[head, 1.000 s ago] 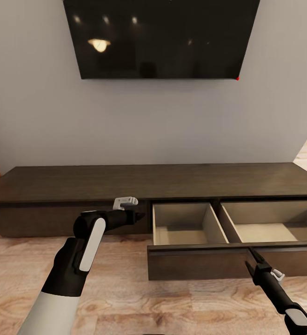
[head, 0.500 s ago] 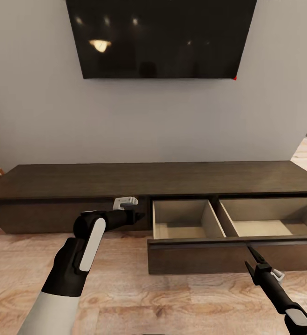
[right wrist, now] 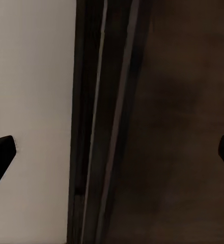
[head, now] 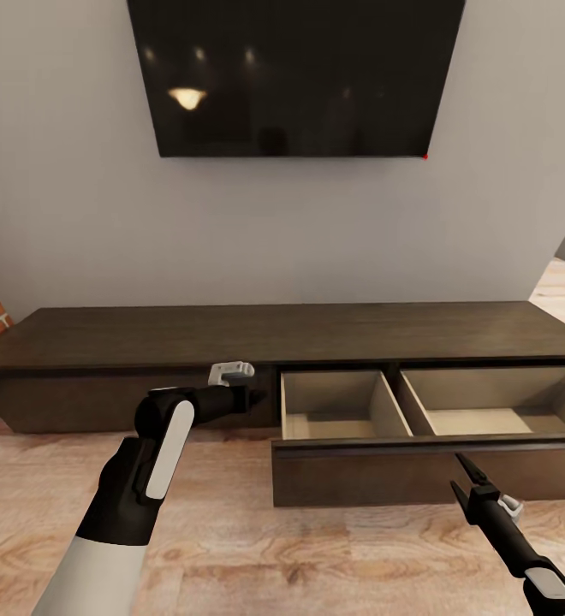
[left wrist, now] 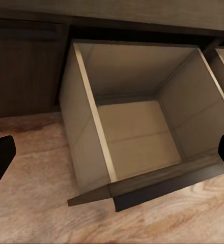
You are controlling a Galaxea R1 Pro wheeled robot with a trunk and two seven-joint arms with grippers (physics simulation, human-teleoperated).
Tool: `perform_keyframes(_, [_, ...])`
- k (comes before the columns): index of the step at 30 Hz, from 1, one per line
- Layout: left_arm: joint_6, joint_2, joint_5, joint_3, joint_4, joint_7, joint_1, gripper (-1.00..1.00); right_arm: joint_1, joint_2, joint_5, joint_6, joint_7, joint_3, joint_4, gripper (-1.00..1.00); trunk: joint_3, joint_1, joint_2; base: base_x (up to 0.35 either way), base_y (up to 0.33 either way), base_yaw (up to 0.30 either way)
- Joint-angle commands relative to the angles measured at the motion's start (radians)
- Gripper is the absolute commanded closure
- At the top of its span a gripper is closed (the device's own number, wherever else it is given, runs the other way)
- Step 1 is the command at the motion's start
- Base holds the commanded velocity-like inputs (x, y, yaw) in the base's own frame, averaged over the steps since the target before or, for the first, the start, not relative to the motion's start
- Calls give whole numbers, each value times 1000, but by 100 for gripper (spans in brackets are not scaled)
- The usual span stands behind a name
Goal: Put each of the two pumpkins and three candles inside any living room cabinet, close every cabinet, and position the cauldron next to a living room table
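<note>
Left tool (head: 252,396): fingers spread wide, holding nothing, hovering just left of the open drawer. Right tool (head: 464,479): fingers wide apart, empty, close in front of the drawer front (head: 419,479), near its top edge. Cabinet (head: 145,338) stands low along grey wall; right-hand drawer pulled out, two pale compartments (left wrist: 137,137), both bare. Left front shut. Dark screen (head: 295,77) on the wall above. Wood floor (head: 257,556) below.

The left arm (head: 137,479) has a white lower segment, then a matte black casing with an elongated white inlay panel, ending in a black wrist with a pale grey bracket (head: 231,371). The slim black right arm (head: 514,539) carries a small grey clip and narrow, pointed black tool fingers (head: 469,467).
</note>
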Motion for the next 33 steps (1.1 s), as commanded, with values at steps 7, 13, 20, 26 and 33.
perform_keyframes(7, [4, 0, -2, 0, 0, 4, -1, -100, 0, -2, -6, 8, -1, 0, 1, -100, 26, -3, 1, 0, 0, 0])
perform_keyframes(13, [4, 0, -3, 0, 2, 8, -1, -100, 1, -3, -6, 9, -7, 0, 1, -100, 50, -6, 3, 0, 0, 0])
perform_keyframes(20, [4, 0, -4, 0, 2, 9, -1, -100, 3, -2, -7, 7, -7, -1, 1, -100, 77, -9, 4, 0, 0, 0])
perform_keyframes(26, [4, 0, -4, 0, 4, 10, -1, -100, 4, -2, -6, 7, -10, -1, 2, -100, 100, -12, 6, 0, 0, 0])
perform_keyframes(33, [4, 0, -4, 0, 4, 5, -1, -100, 4, -2, -5, 8, -13, -1, 2, -100, 104, -12, 6, -3, 0, 0])
